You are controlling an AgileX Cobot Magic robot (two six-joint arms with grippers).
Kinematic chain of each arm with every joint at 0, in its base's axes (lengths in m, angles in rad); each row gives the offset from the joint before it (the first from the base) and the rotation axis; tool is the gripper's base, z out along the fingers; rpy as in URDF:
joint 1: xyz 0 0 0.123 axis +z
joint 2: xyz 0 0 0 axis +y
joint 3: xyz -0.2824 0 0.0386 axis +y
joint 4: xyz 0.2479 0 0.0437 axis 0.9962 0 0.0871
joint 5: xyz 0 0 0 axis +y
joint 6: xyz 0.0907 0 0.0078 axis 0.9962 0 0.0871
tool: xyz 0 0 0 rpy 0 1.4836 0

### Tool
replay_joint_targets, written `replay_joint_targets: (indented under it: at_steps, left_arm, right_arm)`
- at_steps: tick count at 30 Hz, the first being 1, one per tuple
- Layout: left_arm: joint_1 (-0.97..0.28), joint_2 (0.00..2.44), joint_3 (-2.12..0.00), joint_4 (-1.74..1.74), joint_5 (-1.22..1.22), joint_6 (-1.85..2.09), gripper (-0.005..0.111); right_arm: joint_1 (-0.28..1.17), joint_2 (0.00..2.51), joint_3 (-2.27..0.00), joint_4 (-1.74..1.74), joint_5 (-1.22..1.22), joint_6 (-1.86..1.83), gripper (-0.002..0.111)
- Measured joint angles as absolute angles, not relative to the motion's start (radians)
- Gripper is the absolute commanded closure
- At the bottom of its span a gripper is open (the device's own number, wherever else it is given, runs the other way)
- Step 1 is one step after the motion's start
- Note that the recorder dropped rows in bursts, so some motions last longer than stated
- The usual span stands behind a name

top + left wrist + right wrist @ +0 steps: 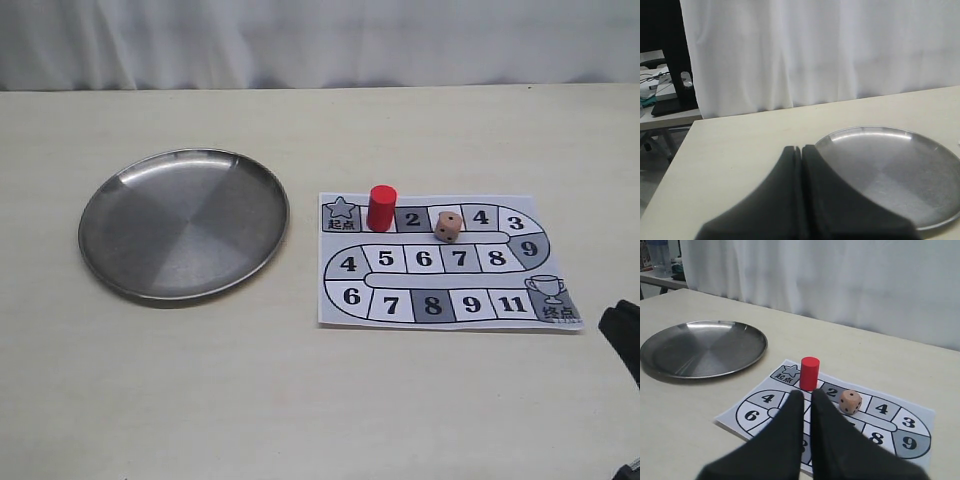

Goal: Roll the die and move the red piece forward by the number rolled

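Your left gripper (801, 150) is pressed together, your right gripper (806, 394) parted by a sliver; the die (447, 226) sits on the board (335, 305) between squares 2 and 4, near the red piece (381, 208). Reaching in that narrow could knock the die away or topple the red piece.

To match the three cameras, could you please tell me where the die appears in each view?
Exterior view: the die lies on the board, between 2 and 4.
Left wrist view: not in it.
Right wrist view: on the board, between 2 and 4.
Shared landmark: the metal plate.
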State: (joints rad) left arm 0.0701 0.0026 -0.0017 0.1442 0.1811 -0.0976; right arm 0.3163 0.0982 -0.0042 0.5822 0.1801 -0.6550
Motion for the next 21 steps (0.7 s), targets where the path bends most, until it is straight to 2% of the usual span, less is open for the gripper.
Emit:
replay_joint_targets:
  at_steps: [9,21]
  left_arm:
    - [0.07,0.003,-0.002,0.144,0.181,-0.098,0.107]
    - [0.07,0.003,-0.002,0.144,0.181,-0.098,0.107]
  right_arm:
    - [0.316,0.007,-0.003,0.232,0.186,-0.259,0.104]
    - [0.316,0.006,-0.003,0.126,0.19,-0.191,0.104]
